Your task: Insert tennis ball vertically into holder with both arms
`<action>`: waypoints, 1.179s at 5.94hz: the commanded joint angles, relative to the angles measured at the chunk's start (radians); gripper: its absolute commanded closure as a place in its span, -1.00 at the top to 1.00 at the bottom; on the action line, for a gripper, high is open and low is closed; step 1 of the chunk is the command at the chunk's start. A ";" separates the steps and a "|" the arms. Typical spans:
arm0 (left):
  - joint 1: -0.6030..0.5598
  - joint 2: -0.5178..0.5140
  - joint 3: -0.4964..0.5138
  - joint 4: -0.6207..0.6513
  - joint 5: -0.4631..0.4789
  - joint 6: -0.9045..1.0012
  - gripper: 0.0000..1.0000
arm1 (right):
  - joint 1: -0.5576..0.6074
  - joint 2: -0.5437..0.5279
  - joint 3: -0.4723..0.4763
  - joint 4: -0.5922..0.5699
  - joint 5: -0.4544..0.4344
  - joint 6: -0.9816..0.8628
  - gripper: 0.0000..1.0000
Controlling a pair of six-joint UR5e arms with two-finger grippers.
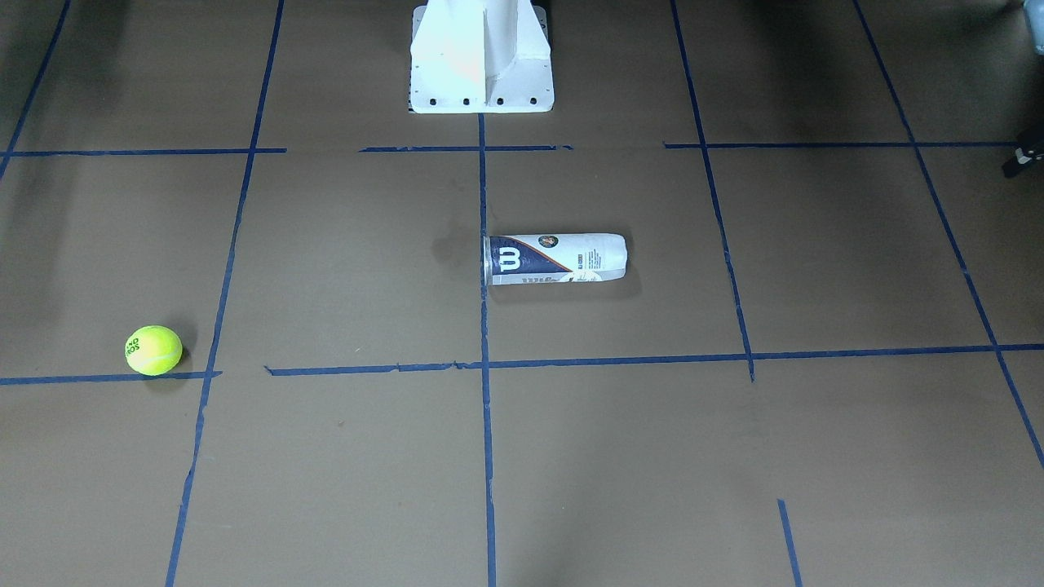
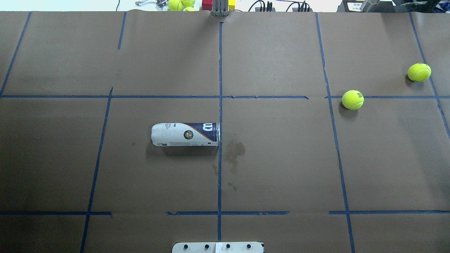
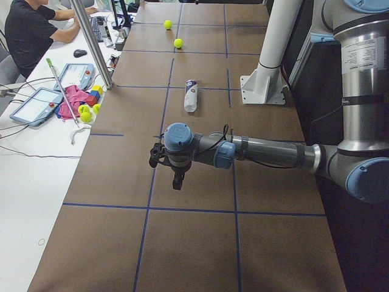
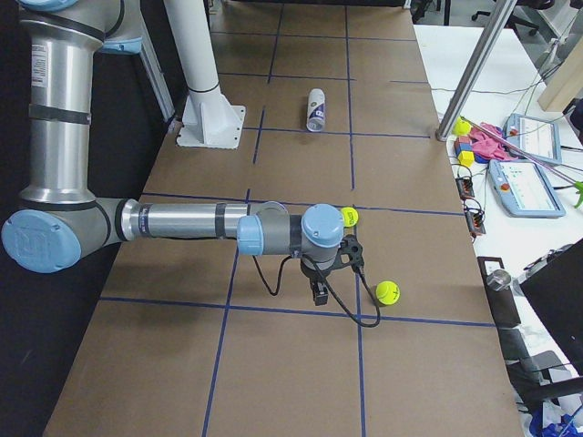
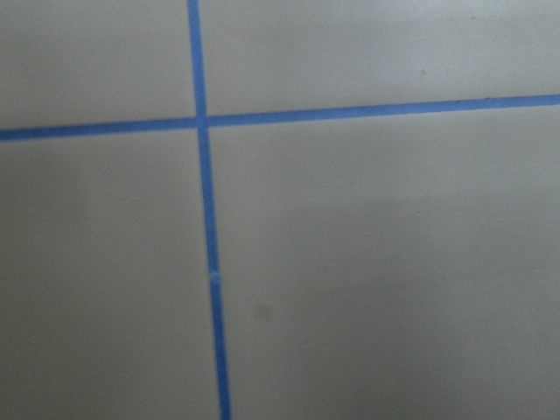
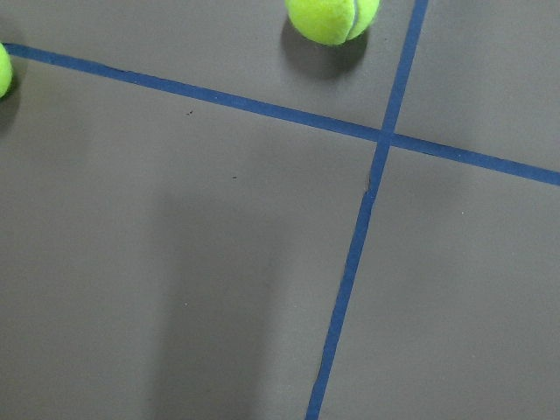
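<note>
The holder [image 1: 556, 259] lies on its side near the table's middle, also in the overhead view [image 2: 185, 134], with its silvery open rim toward the centre tape line. A tennis ball [image 2: 352, 99] with dark letters sits far to the right, but on the left in the front view [image 1: 153, 350]. A second ball [image 2: 419, 72] lies farther right. My right gripper [image 4: 319, 293] hangs over the table near both balls; both show in its wrist view [image 6: 332, 17]. My left gripper [image 3: 177, 182] hangs over bare table, far from the holder. Both grippers are open.
The white pedestal base [image 1: 481, 61] stands at the robot's edge of the table. A metal post [image 3: 91, 42] rises at the operators' edge. Spare balls and coloured blocks [image 2: 179, 4] lie beyond that edge. A person [image 3: 27, 30] sits at the side desk.
</note>
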 commanded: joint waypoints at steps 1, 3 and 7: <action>0.156 -0.097 -0.005 -0.065 -0.014 -0.051 1.00 | -0.008 -0.015 -0.014 0.077 0.001 0.001 1.00; 0.413 -0.341 -0.005 -0.093 -0.006 -0.053 1.00 | -0.008 -0.022 -0.034 0.081 -0.002 0.007 1.00; 0.806 -0.644 -0.032 -0.093 0.539 -0.024 1.00 | -0.010 -0.029 -0.039 0.085 -0.001 0.008 1.00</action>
